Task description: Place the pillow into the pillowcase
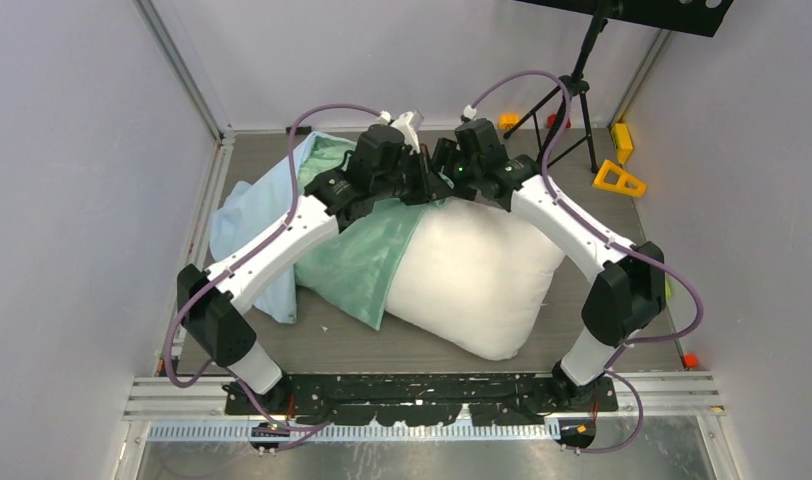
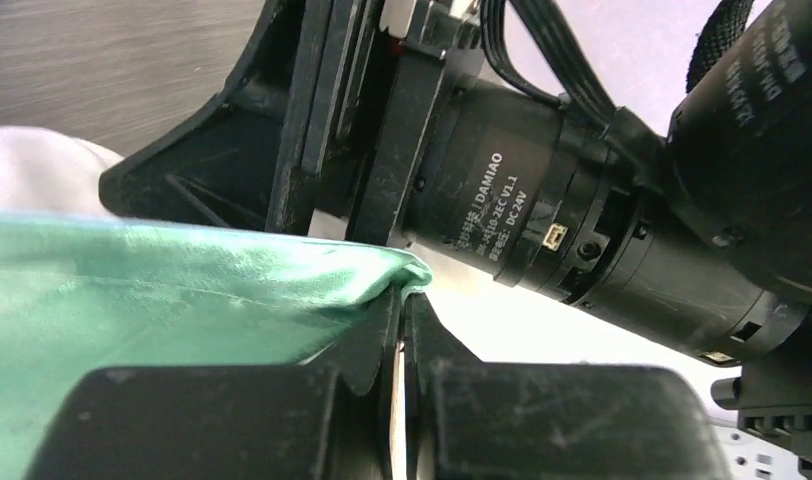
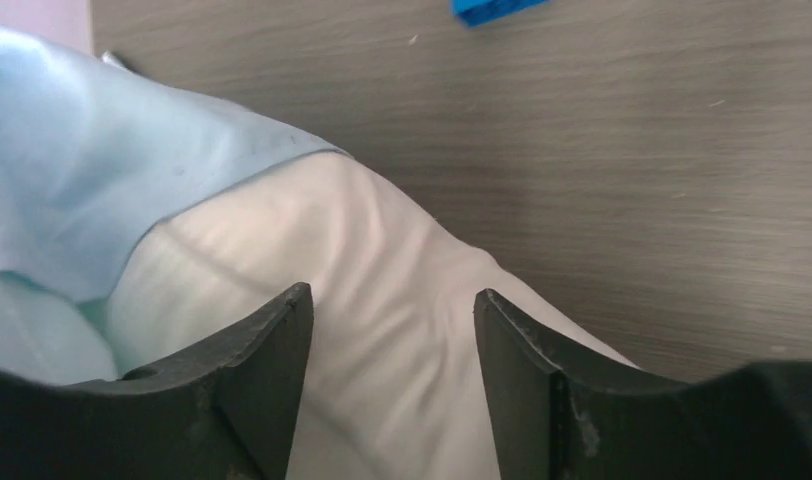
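Observation:
The white pillow [image 1: 482,275] lies on the table, its left part under the pillowcase [image 1: 357,255], which shows mint-green on top and light blue [image 1: 244,215] at the far left. My left gripper [image 1: 430,188] is shut on the mint-green edge of the pillowcase [image 2: 182,290] at the pillow's far side. My right gripper [image 1: 444,160] is open, jaws either side of the pillow's far corner [image 3: 392,310], not gripping it. Light-blue pillowcase cloth [image 3: 92,190] lies left of that corner. The pillow's blue tag is out of view.
A tripod [image 1: 572,100] stands at the back right. Yellow toy blocks [image 1: 619,178] and small orange and red pieces lie by the right wall. A blue block [image 3: 492,8] lies on the far table. Grey walls close in both sides.

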Controlling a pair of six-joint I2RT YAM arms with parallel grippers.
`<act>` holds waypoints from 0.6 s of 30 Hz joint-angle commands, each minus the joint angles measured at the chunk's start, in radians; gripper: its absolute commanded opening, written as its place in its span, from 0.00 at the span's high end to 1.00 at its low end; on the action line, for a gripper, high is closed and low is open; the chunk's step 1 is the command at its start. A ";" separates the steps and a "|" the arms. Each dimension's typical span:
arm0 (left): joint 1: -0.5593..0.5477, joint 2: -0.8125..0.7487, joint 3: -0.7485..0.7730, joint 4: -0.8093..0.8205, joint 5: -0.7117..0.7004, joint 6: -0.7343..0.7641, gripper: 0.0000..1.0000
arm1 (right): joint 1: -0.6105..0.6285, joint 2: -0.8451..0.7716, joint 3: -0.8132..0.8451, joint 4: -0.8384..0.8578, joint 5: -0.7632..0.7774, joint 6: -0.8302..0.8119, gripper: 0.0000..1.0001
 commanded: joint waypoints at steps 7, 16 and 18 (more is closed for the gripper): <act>0.048 0.059 0.155 -0.014 -0.063 0.084 0.51 | -0.057 -0.175 0.204 -0.235 0.292 -0.181 0.26; -0.001 -0.085 -0.015 -0.161 -0.230 0.196 0.18 | -0.057 -0.402 -0.015 -0.327 0.373 -0.135 0.24; -0.025 -0.084 -0.058 -0.168 -0.276 0.206 0.17 | -0.057 -0.471 -0.123 -0.316 0.355 -0.108 0.23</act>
